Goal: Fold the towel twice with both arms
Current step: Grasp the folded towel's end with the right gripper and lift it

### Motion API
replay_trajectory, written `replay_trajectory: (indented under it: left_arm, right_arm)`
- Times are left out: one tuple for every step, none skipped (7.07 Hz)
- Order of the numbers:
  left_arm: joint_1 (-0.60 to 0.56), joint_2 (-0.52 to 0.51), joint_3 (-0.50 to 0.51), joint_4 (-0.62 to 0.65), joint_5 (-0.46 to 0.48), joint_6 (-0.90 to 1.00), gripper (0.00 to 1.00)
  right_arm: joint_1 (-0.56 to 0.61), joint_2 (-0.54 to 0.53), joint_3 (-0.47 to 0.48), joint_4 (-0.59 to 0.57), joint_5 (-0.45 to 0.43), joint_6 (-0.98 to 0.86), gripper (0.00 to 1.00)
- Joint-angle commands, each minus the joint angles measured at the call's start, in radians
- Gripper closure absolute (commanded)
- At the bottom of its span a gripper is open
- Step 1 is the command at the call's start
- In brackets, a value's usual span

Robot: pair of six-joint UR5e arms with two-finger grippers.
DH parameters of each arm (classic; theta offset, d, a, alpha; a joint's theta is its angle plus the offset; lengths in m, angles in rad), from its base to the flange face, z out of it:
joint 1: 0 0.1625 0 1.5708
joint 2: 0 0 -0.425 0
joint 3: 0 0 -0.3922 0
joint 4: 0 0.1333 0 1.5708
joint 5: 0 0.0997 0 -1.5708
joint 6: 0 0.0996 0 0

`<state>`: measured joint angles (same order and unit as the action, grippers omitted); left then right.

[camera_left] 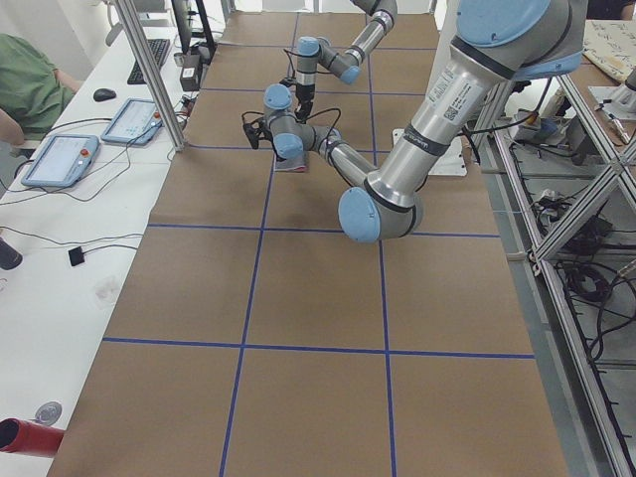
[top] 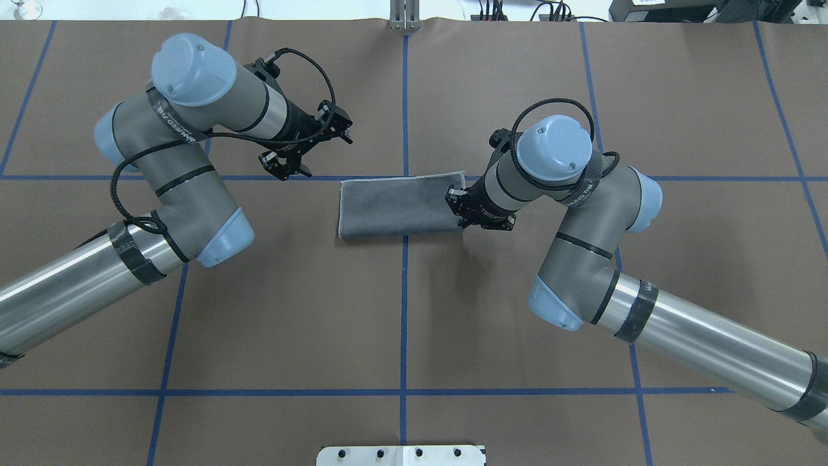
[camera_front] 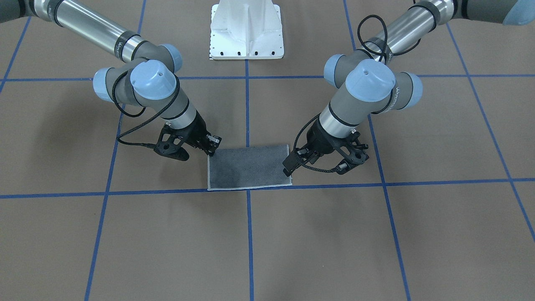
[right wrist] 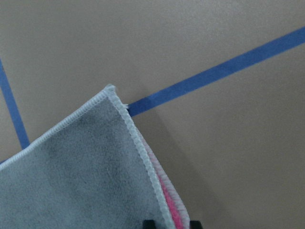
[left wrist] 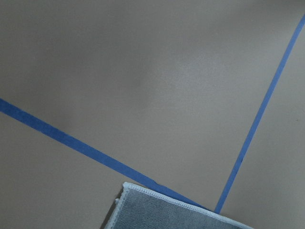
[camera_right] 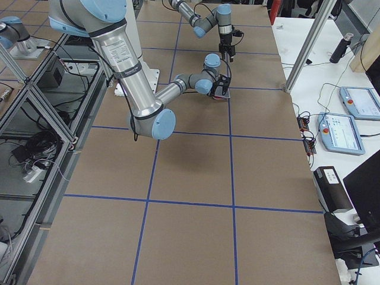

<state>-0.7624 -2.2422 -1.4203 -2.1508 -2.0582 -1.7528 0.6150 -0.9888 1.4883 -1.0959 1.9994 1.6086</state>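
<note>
The towel (camera_front: 248,167) lies flat on the brown table, folded once into a rectangle, dark grey face up, with its light stitched border along the far edge. It also shows in the overhead view (top: 394,207). My right gripper (top: 460,210) is low at the towel's right edge. In the right wrist view the fingertips (right wrist: 148,223) straddle that edge, where the pink inner layer (right wrist: 172,210) shows, and look shut on it. My left gripper (top: 291,169) hangs raised just beyond the towel's far-left corner, open and empty. The left wrist view shows only that corner (left wrist: 167,214), no fingers.
The white bolted pedestal (camera_front: 246,29) stands at the robot's side of the table. Blue tape lines (top: 404,291) cross the brown surface around the towel. A side desk with tablets (camera_left: 60,159) runs along the operators' side.
</note>
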Motion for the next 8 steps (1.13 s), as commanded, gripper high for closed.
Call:
replay_trajectory:
  left_arm:
    - [-0.014, -0.001, -0.008, 0.003, -0.014, -0.001, 0.01]
    - [-0.021, -0.001, -0.012, 0.005, -0.025, -0.002, 0.01]
    - [-0.021, 0.001, -0.012, 0.006, -0.025, -0.001, 0.01]
    - [-0.025, 0.003, -0.012, 0.006, -0.025, -0.001, 0.01]
    - [-0.026, 0.004, -0.012, 0.006, -0.025, -0.001, 0.01]
    - [-0.029, 0.007, -0.012, 0.005, -0.026, 0.002, 0.01]
    - [-0.029, 0.009, -0.012, 0.005, -0.026, 0.003, 0.01]
    - [-0.031, 0.01, -0.012, 0.003, -0.026, 0.003, 0.01]
  right_arm:
    - [0.0, -0.01, 0.053, 0.002, 0.056, 0.001, 1.0]
    - [-0.035, -0.008, 0.102, 0.002, 0.068, 0.001, 1.0]
    - [-0.094, -0.002, 0.134, 0.004, 0.065, 0.002, 1.0]
    - [-0.147, 0.018, 0.141, 0.005, 0.064, 0.005, 1.0]
    - [-0.193, 0.036, 0.136, 0.005, 0.062, 0.002, 1.0]
    - [-0.224, 0.065, 0.124, 0.022, 0.056, -0.001, 1.0]
    - [-0.236, 0.106, 0.098, 0.027, 0.056, 0.001, 1.0]
    - [-0.241, 0.164, 0.04, 0.027, 0.056, 0.002, 1.0]
